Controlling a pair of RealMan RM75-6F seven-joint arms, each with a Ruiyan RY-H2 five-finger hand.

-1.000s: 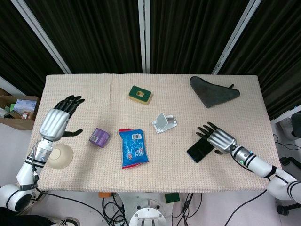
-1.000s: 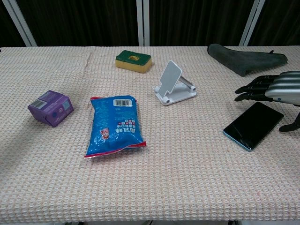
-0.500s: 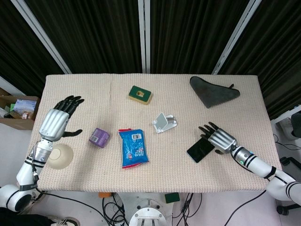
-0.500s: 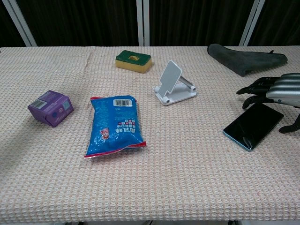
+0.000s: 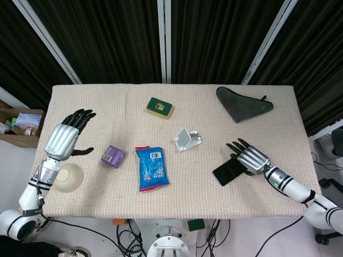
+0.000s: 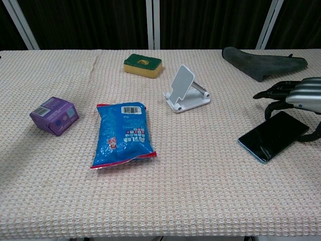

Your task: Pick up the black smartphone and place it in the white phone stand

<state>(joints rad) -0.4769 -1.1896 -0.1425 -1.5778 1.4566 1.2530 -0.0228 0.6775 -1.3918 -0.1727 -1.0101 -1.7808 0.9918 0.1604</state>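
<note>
The black smartphone (image 5: 229,172) (image 6: 273,135) lies flat on the table cloth at the right front. My right hand (image 5: 251,158) (image 6: 296,94) hovers over its right end. The fingers (image 6: 271,103) curl down at the phone's far edge and the thumb (image 6: 316,133) sits at its near right corner. Whether they grip it I cannot tell. The white phone stand (image 5: 187,140) (image 6: 185,90) stands empty in the middle, left of the phone. My left hand (image 5: 66,137) is held open at the table's left edge, away from both.
A blue snack bag (image 5: 151,167) (image 6: 123,133) and a purple box (image 5: 113,156) (image 6: 54,115) lie left of the stand. Behind it is a green-yellow sponge (image 5: 159,107) (image 6: 143,65). A dark grey cloth (image 5: 242,104) (image 6: 263,63) lies at the back right. A cream bowl (image 5: 68,177) sits on the table near its left edge.
My right hand is still over the phone's right end, with fingers and thumb closing toward its edges. The phone has shifted slightly. The left hand has not moved.
</note>
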